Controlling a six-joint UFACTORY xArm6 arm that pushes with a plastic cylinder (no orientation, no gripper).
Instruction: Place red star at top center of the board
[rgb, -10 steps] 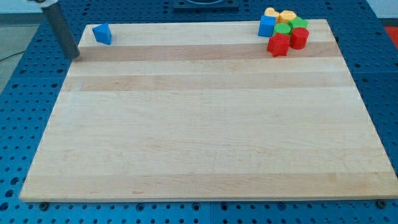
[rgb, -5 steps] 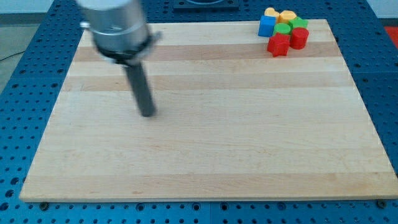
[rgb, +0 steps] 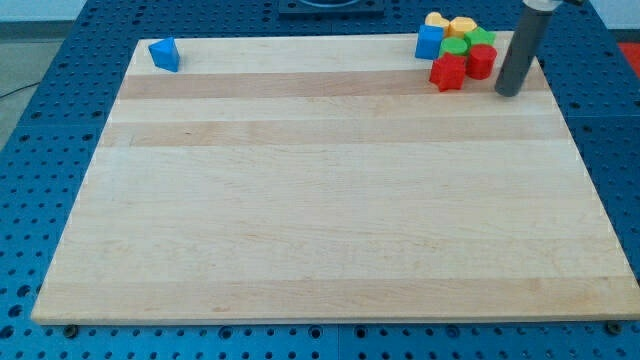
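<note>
The red star (rgb: 448, 72) sits near the board's top right corner, at the lower left of a tight cluster. With it in the cluster are a red cylinder (rgb: 481, 61), a green block (rgb: 456, 47), a second green block (rgb: 481, 38), a blue cube (rgb: 430, 42) and two yellow-orange blocks (rgb: 449, 23). My tip (rgb: 508, 92) rests on the board just right of the red cylinder and right of the red star, slightly below them, with a small gap.
A blue triangular block (rgb: 165, 54) lies alone near the top left corner of the wooden board (rgb: 320, 200). The board rests on a blue perforated table. The board's right edge is close to my tip.
My tip has swept from the board's top left, across the left-middle, to the top right beside the cluster. The blocks have not moved.
</note>
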